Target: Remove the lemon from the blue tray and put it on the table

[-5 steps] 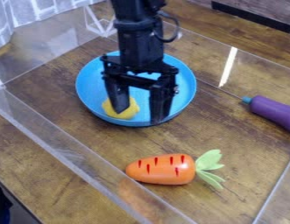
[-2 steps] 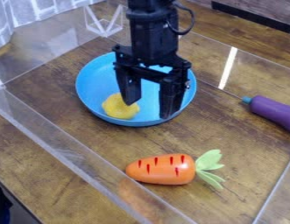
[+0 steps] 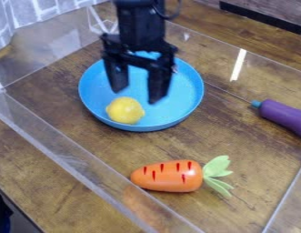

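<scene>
Yellow round smooth lemon (image 3: 125, 110) in blue tray (image 3: 183, 98)

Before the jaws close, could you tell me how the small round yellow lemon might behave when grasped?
The small round yellow lemon looks smooth and round, so it may slip or roll from a loose pinch. It lies loose in the round shallow blue plastic tray, so a nudge would probably roll it to the rim. It looks like a light toy.

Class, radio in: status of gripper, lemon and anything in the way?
Gripper open above blue tray. Lemon in tray, ungripped. Nothing blocking it.
</scene>
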`<state>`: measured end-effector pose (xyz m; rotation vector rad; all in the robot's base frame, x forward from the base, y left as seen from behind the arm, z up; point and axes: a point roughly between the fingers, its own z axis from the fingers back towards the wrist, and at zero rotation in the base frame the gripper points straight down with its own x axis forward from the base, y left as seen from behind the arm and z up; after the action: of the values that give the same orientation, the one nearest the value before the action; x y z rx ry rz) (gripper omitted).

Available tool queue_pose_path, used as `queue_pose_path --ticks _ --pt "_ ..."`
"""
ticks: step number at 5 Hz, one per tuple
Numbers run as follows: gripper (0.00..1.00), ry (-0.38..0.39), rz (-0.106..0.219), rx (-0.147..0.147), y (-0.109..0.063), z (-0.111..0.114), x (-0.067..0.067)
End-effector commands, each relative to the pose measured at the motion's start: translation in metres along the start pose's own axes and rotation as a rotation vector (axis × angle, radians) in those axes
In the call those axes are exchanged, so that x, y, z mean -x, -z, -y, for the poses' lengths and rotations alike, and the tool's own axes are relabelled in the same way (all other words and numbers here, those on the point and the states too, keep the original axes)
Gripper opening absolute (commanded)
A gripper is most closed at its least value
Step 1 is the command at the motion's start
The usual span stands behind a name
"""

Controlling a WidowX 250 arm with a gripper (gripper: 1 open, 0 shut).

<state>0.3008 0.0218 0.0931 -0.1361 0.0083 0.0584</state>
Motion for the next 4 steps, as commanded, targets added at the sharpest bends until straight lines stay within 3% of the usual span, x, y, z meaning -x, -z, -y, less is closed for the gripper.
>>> queue_pose_path --ticks 1,2,3,4 --pt "1.00 0.007 0.095 0.002 -0.043 -0.007 -0.014" --pt "1.00 0.034 0.111 0.001 -0.060 -0.006 -0.014" --pt "1.00 0.080 0.108 -0.008 -0.046 -0.004 -0.011" --pt "1.00 0.034 0.123 -0.017 -0.035 -0.004 -0.011"
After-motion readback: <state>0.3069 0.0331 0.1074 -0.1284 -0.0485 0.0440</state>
